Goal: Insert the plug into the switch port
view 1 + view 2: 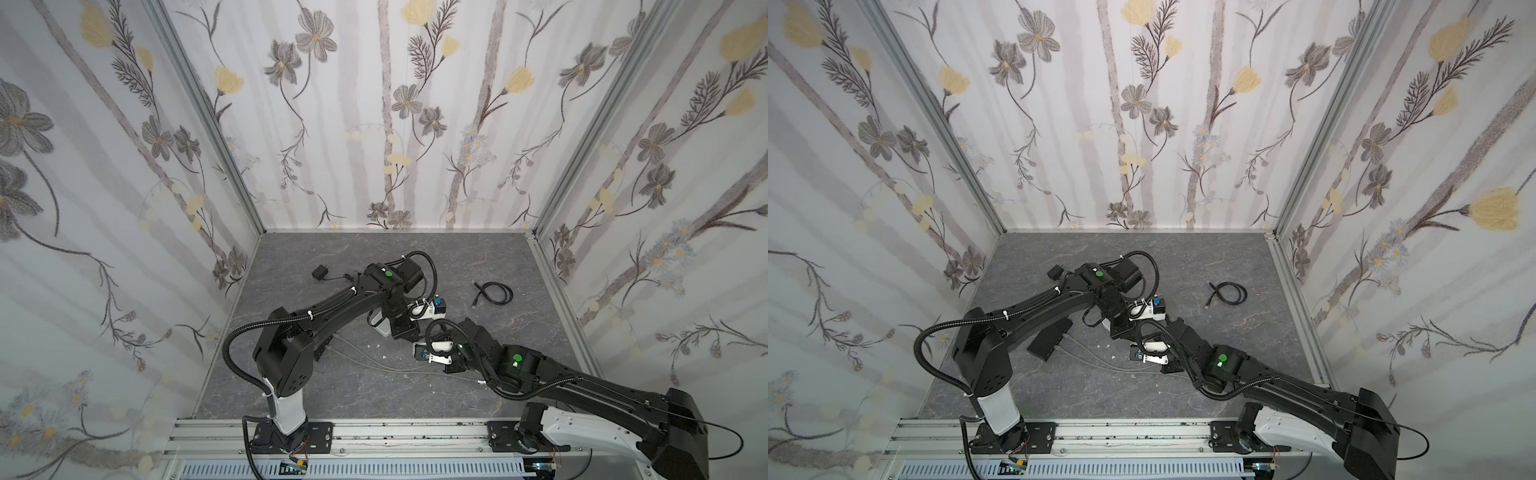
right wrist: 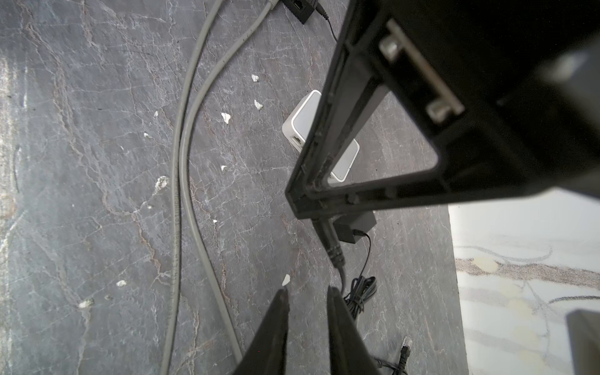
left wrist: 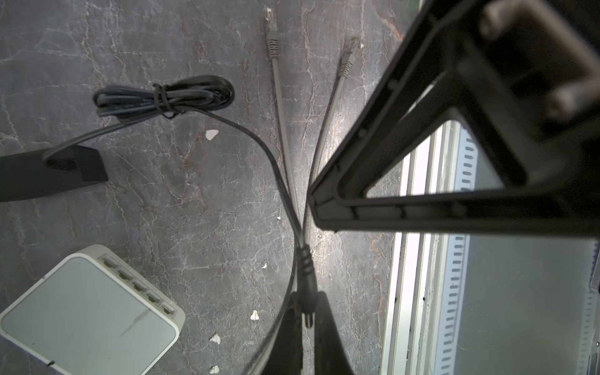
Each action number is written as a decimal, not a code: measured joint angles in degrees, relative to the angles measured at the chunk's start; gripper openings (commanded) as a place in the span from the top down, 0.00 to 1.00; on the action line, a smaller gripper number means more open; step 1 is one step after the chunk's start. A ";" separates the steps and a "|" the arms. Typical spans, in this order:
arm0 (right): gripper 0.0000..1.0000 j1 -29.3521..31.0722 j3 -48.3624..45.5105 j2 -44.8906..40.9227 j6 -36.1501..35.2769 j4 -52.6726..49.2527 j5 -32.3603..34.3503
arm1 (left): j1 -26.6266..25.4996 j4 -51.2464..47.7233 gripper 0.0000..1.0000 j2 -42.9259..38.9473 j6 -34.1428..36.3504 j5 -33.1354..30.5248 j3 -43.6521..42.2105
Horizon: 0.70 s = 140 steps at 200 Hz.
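Left fingers [image 3: 328, 337] clamped on black plug [image 3: 306, 279]; right fingers [image 2: 272, 334] part-open, empty.
The plug is pinched right at the tips of the left fingers. Its cable runs away from them to a tied black bundle [image 3: 162, 97] on the bench [image 3: 162, 227]. The white switch [image 3: 81, 308] lies flat on the bench off to one side of the left fingers, apart from the plug, with its port row showing and no port holding the plug. Two grey network cables [image 3: 282, 113] lie beyond the left fingers. The right fingers sit just beside the plug's cable, with bare bench visible in the gap between them; cannot tell if they touch the cable.
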 measured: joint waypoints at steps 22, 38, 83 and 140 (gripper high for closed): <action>0.77 0.00 0.09 -0.28 -0.52 0.42 0.04 | -0.04 -0.63 1.00 0.00 0.39 0.24 0.02; 0.77 0.00 0.09 -0.42 -1.07 0.46 0.07 | -0.11 -0.90 1.00 -0.07 0.61 0.31 0.07; 0.77 0.00 1.05 0.57 -2.08 0.42 0.04 | -0.79 -1.29 1.00 -0.31 0.81 0.50 0.09; 0.79 0.00 2.75 2.43 -2.80 0.15 -0.02 | -1.68 -1.57 1.00 -0.28 0.85 0.39 0.09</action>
